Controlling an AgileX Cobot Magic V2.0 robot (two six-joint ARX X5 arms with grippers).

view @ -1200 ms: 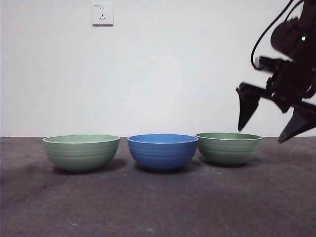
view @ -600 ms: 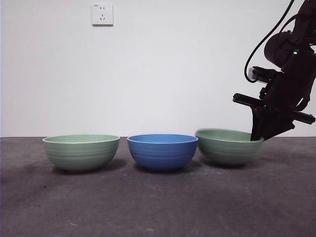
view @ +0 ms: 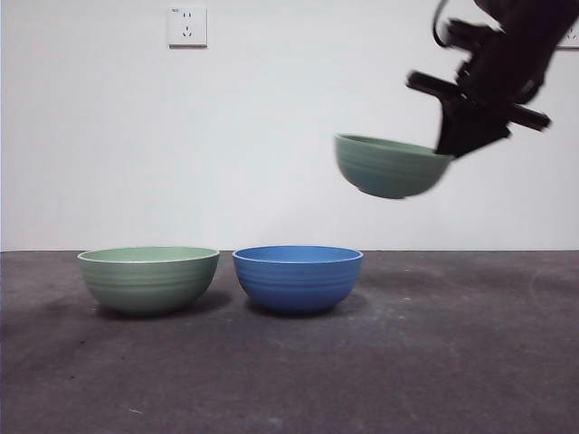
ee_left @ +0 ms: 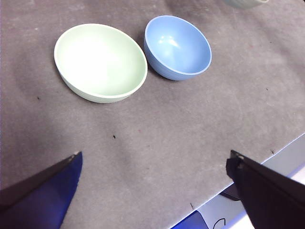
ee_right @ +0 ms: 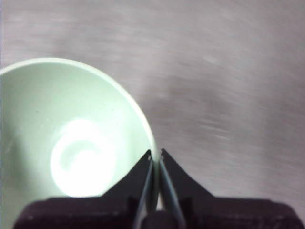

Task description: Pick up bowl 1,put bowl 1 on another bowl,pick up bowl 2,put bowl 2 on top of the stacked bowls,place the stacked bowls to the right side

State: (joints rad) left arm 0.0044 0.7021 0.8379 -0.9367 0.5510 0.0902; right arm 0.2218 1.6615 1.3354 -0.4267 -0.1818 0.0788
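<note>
Step one under way: right pincer [view: 450, 145] pinching the rim of bowl 1 [view: 391, 166], aloft, up and right of the blue bowl [view: 298, 277]. Left pincer [ee_left: 152, 191] spread, waiting. Next, probably: across, centre above blue, lower, release.

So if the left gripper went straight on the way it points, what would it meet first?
Probably bare table. In its wrist view the open left gripper points at grey surface short of the green bowl and blue bowl; depth is unclear.
</note>
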